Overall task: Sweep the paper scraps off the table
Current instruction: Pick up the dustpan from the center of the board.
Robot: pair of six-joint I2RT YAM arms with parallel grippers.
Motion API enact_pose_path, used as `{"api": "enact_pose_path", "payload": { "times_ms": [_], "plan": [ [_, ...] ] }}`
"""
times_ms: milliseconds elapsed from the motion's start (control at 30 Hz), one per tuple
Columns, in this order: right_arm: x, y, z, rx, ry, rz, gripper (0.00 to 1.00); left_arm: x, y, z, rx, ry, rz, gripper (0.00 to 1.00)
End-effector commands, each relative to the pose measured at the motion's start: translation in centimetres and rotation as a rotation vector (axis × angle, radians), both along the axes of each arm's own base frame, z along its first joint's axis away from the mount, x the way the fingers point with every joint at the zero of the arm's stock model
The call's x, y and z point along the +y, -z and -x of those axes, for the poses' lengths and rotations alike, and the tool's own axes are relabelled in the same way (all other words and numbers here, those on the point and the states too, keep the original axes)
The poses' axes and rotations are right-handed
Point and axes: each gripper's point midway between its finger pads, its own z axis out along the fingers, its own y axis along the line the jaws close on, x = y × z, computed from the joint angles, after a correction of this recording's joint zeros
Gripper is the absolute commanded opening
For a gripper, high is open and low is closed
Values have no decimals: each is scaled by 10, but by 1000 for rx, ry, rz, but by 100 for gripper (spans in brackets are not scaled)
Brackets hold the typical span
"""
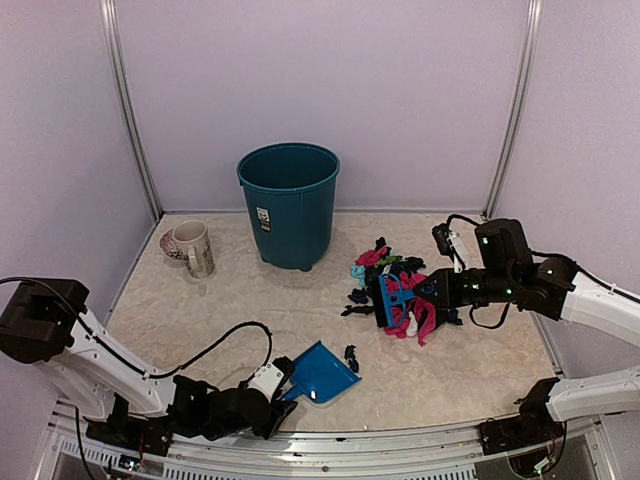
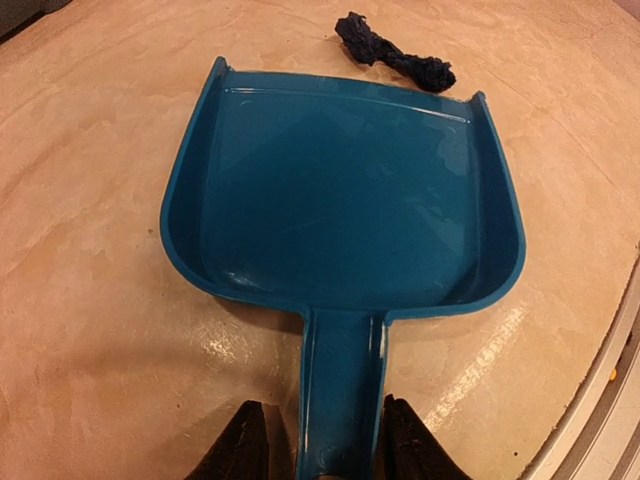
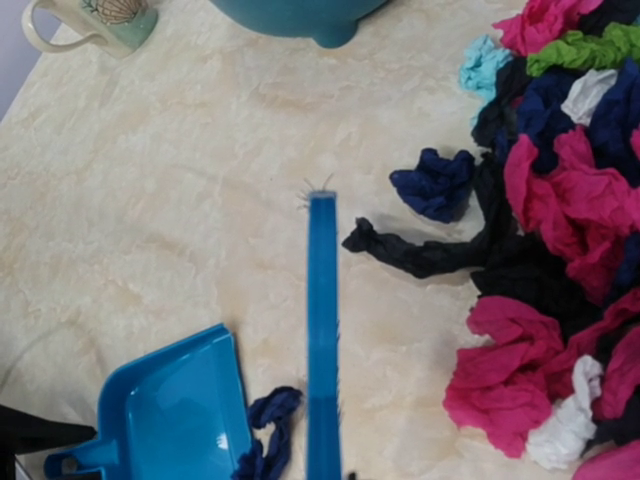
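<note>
The paper scraps [image 1: 405,300] lie heaped at the right of the table [image 1: 200,310], a pile of pink, black, dark blue and teal bits [image 3: 560,200]. One dark blue scrap [image 2: 395,55] lies apart, just past the lip of the blue dustpan [image 2: 340,200]. My left gripper [image 2: 320,402] straddles the dustpan's handle; the right finger touches it and the left finger [image 2: 245,440] stands slightly off it. My right gripper [image 1: 432,292] is shut on the blue hand brush [image 3: 322,330], which hangs over the near-left edge of the pile. Its fingers are out of the right wrist view.
A teal bin [image 1: 289,205] stands at the back centre, with a mug [image 1: 192,247] to its left. The dustpan [image 1: 318,372] lies near the front rail. Lilac walls close in the table on three sides.
</note>
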Motion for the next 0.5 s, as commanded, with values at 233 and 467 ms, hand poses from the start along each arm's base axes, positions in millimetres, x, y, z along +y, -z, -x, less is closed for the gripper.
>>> {"api": "enact_pose_path", "payload": {
  "times_ms": [233,467],
  "plan": [
    [6,6,7,24,-30,-4,0,-6,-1,1,0,23,-19,22],
    [7,3,7,20,-32,-5,0,-8,-10,3,-1,33,-7,17]
  ]
}}
